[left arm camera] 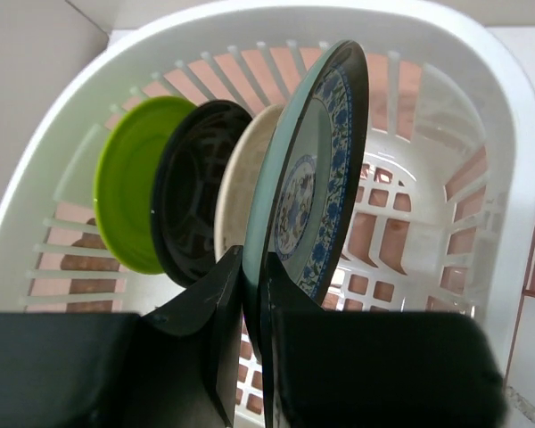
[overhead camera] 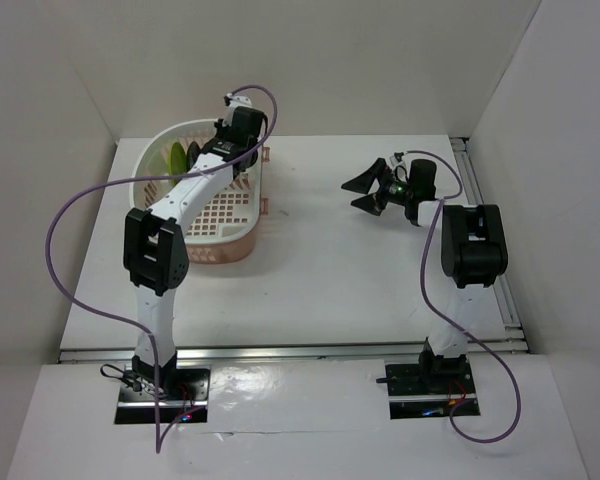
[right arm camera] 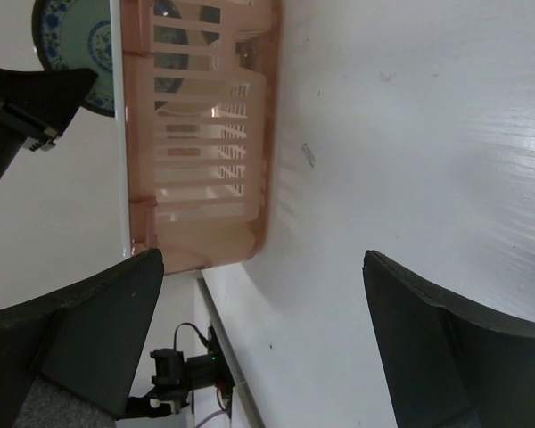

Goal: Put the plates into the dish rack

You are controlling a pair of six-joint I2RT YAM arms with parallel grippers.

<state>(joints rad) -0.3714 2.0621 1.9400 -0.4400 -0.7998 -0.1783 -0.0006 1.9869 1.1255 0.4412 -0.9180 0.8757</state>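
Your L gripper (left arm camera: 254, 294) clamps the patterned plate (left arm camera: 316, 169); release it tilted and it may hit the cream plate (left arm camera: 243, 192) at 9 o'clock. R gripper (right arm camera: 263, 267): jaws apart.

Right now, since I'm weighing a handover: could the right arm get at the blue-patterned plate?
Probably not cleanly. The right gripper is open and faces the dish rack, but the blue-patterned plate is clamped in the left gripper inside it, with the left arm lying across the rack.
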